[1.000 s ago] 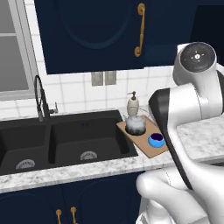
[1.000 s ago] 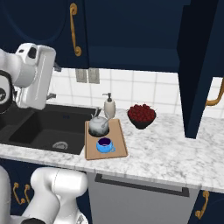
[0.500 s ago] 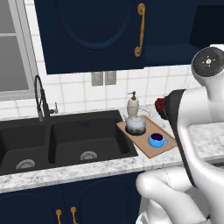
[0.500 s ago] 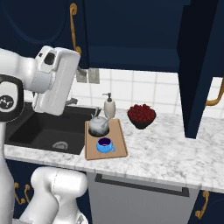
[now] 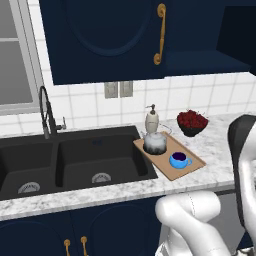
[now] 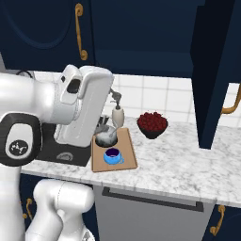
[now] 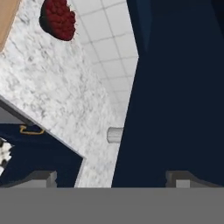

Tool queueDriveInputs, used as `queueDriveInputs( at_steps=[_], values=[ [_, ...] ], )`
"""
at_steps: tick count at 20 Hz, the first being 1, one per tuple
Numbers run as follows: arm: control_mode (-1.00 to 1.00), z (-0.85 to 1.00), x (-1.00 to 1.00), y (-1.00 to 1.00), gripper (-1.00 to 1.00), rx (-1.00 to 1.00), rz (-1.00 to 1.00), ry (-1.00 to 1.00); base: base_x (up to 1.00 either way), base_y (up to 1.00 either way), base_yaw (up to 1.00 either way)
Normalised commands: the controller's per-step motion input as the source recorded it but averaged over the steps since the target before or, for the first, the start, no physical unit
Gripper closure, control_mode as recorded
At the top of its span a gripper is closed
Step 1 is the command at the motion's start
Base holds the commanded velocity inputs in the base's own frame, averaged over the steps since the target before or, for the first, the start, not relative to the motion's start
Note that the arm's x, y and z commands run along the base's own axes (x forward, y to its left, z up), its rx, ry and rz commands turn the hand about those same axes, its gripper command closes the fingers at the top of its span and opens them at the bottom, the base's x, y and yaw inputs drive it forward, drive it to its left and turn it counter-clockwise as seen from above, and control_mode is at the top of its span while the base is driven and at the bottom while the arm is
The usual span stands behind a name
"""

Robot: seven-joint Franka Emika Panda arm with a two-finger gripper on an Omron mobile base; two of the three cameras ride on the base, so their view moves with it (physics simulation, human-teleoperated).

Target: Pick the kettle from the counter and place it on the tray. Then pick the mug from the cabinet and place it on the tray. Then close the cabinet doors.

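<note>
The silvery kettle (image 5: 155, 142) and the blue mug (image 5: 179, 160) both stand on the wooden tray (image 5: 192, 164) on the counter (image 5: 220, 145), right of the sink. In the right base view my arm covers part of the kettle (image 6: 107, 137), with the mug (image 6: 112, 155) in front of it on the tray (image 6: 128, 162). The cabinet's left door (image 5: 105, 40) looks closed. Its right door (image 6: 212, 70) stands swung out. In the hand view my gripper (image 7: 112, 178) is open, nothing between its fingertips (image 7: 41, 176), facing that navy door (image 7: 179, 87) at close range.
A cream soap bottle (image 5: 152, 120) and a dark bowl of red fruit (image 5: 192, 121) stand behind the tray. The black double sink (image 5: 70, 162) with its faucet (image 5: 46, 112) lies to the left. The cabinet shelf (image 5: 205, 62) is bare. Brass handles (image 6: 233, 106) stick out.
My arm has swung to the right, toward the open door, and now hides part of the kettle in the right base view. Kettle and mug have stayed on the tray.
</note>
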Motion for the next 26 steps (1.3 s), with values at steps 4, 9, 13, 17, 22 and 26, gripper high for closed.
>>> queueDriveInputs(
  at_steps=[4, 9, 13, 17, 22, 26],
  values=[
    [-1.00, 0.09, -0.52, -0.87, -1.00, 0.03, -0.04, -0.01, 0.00, 0.00, 0.00],
    [-1.00, 0.04, -0.28, -0.84, -1.00, 0.01, -0.19, 0.00, 0.00, 0.00, 0.00],
    [-1.00, 0.00, 0.00, -0.80, -1.00, 0.00, -0.39, 0.03, 0.00, 0.00, 0.00],
    [-1.00, 0.00, -0.13, -0.69, -1.00, 0.00, -0.27, 0.00, 0.00, 0.00, 0.00],
    [-1.00, -0.03, -0.29, -0.55, -1.00, -0.01, -0.18, -0.01, 0.00, 0.00, 0.00],
    [-1.00, 0.00, -0.04, -0.49, -1.00, -0.04, -0.21, 0.00, 0.00, 0.00, 0.00]
  ],
)
